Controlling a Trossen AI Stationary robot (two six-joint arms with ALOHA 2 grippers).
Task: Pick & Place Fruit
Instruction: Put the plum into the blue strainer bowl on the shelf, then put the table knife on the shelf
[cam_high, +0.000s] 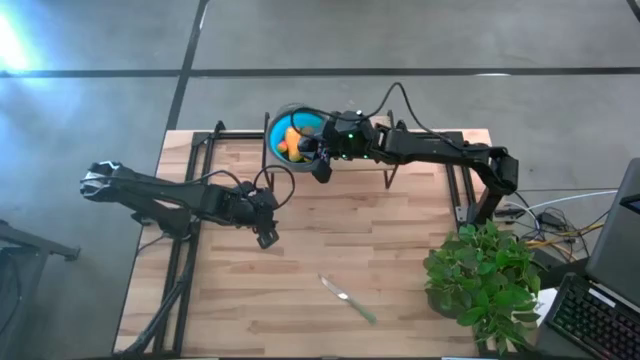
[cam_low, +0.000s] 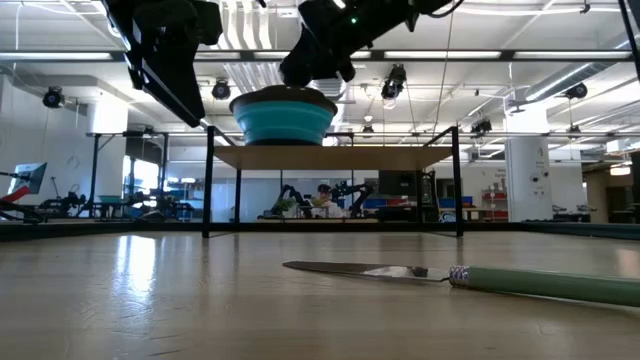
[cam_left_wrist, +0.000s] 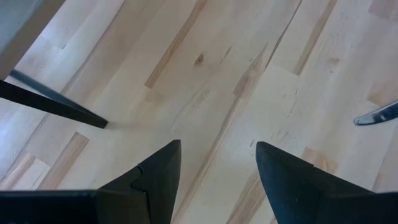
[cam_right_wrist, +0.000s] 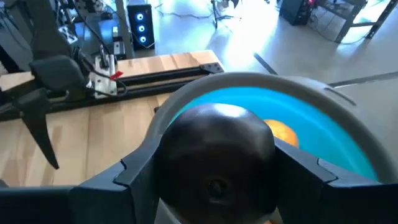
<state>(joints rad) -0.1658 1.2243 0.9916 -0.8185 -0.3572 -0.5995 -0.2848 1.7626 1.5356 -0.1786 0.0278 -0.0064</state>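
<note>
A dark round fruit sits between the fingers of my right gripper, just beside the near rim of the blue bowl. The bowl stands on a raised wooden shelf at the table's far edge. An orange-yellow fruit piece lies inside the bowl, also showing as an orange patch in the right wrist view. My left gripper hangs open over bare wood near the table's middle, touching nothing. The olive-green and tiny red pieces show inside the bowl. My right gripper pinches the dark round fruit between its two fingers, one on each side of the ball. The fingers slant toward the bowl from the table's right side. The fruit is lifted clear, at the height of the bowl's grey rim.
A knife with a slim green handle lies on the table toward the near edge, its blade tip showing in the left wrist view. A potted plant stands at the near right corner. Black frame legs hold the shelf.
</note>
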